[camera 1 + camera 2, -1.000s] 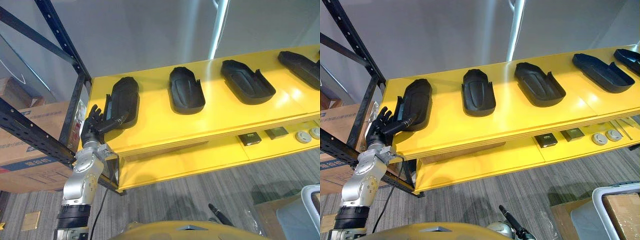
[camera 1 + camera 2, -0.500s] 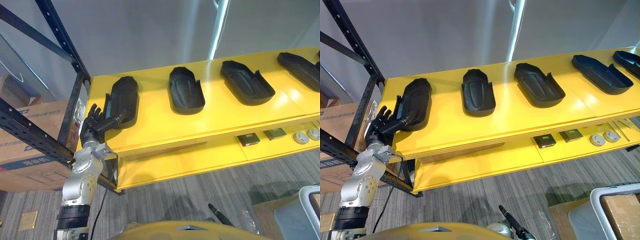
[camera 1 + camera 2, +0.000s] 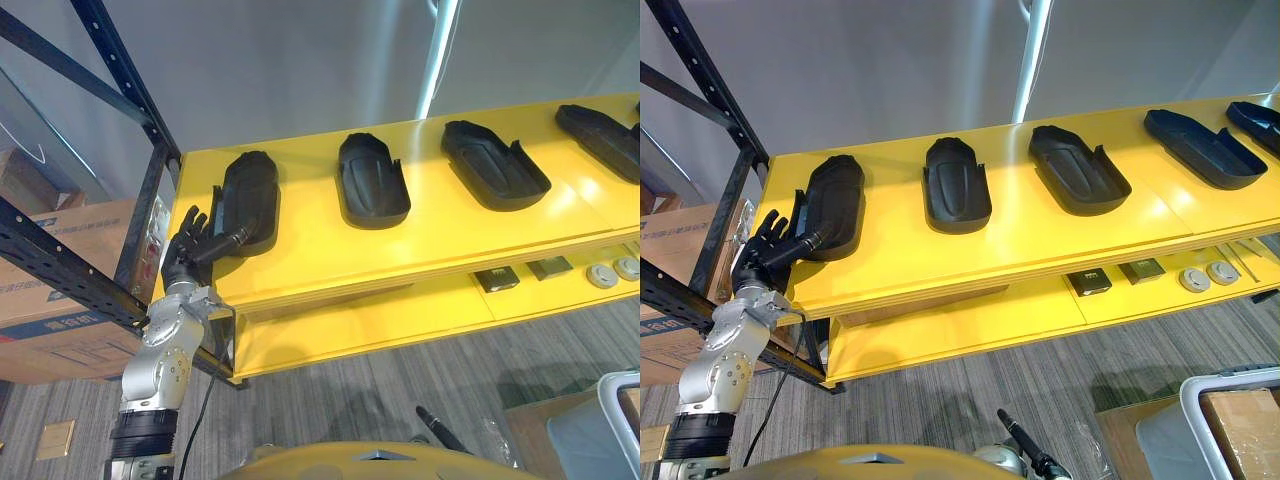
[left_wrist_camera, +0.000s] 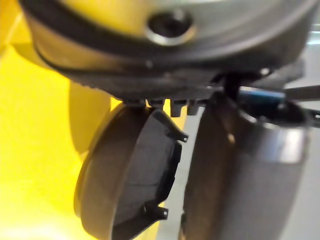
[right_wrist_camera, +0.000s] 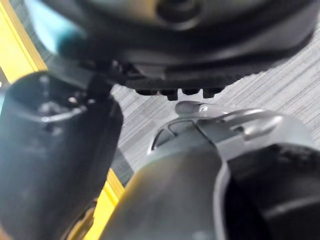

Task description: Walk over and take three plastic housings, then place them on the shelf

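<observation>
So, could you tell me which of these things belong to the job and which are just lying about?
Job: leftmost housing, beside the open left hand; more housings alongside; yellow shelf.

Lying about: square parts and round discs on the lower level; cardboard box left of the rack; grey bin.

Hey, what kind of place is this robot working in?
Probably a warehouse or factory storage area: black steel racking, a yellow shelf with black plastic housings laid in a row, and cardboard boxes beside the rack.
</observation>
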You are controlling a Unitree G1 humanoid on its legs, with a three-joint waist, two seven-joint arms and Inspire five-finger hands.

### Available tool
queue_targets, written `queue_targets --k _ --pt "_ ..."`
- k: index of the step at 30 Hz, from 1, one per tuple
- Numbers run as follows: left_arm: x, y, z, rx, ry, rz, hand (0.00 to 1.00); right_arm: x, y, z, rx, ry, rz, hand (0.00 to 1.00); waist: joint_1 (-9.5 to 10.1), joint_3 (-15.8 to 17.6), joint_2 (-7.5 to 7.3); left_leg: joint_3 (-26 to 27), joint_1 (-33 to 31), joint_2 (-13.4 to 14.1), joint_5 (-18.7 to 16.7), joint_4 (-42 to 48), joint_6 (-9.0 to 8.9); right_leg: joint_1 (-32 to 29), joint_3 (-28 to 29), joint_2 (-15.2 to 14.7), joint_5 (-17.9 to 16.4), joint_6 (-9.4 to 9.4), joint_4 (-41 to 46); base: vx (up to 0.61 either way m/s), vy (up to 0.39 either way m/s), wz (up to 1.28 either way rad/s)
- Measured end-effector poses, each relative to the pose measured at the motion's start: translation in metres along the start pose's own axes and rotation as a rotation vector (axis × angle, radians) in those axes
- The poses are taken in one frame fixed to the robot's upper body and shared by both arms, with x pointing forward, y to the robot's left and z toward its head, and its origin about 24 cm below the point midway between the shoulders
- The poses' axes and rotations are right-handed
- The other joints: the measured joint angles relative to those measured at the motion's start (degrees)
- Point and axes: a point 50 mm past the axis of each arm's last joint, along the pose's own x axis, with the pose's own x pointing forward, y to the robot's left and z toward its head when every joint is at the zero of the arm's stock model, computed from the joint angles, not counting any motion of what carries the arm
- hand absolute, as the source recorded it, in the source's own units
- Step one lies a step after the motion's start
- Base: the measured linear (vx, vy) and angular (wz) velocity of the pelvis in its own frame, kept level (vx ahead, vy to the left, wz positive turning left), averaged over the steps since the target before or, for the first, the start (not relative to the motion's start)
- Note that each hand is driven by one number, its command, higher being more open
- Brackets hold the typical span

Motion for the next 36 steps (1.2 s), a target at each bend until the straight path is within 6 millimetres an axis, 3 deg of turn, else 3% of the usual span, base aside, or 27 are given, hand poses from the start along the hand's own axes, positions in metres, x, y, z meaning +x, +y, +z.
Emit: queue_targets --k 33,36 --pt "0.0000 0.0007 0.0022 -0.060 0.009 -0.028 1.00 0.0012 0.0031 0.0071 -0.002 -0.017 0.008 1.00 -0.03 2.31 1.35 0.18 -0.02 -0.02 0.00 -0.06 0.00 -0.02 0.00 0.02 0.00 0.01 -0.08 0.00 0.000 0.00" --pt "-0.0001 0.0021 0.0042 0.014 -0.040 0.033 1.00 0.0015 0.0041 0.0090 -0.003 -0.021 0.010 1.00 -0.33 2.38 1.48 0.21 0.00 -0.01 0.00 -0.02 0.01 -0.02 0.03 0.02 0.00 0.01 -0.07 0.00 0.000 0.00"
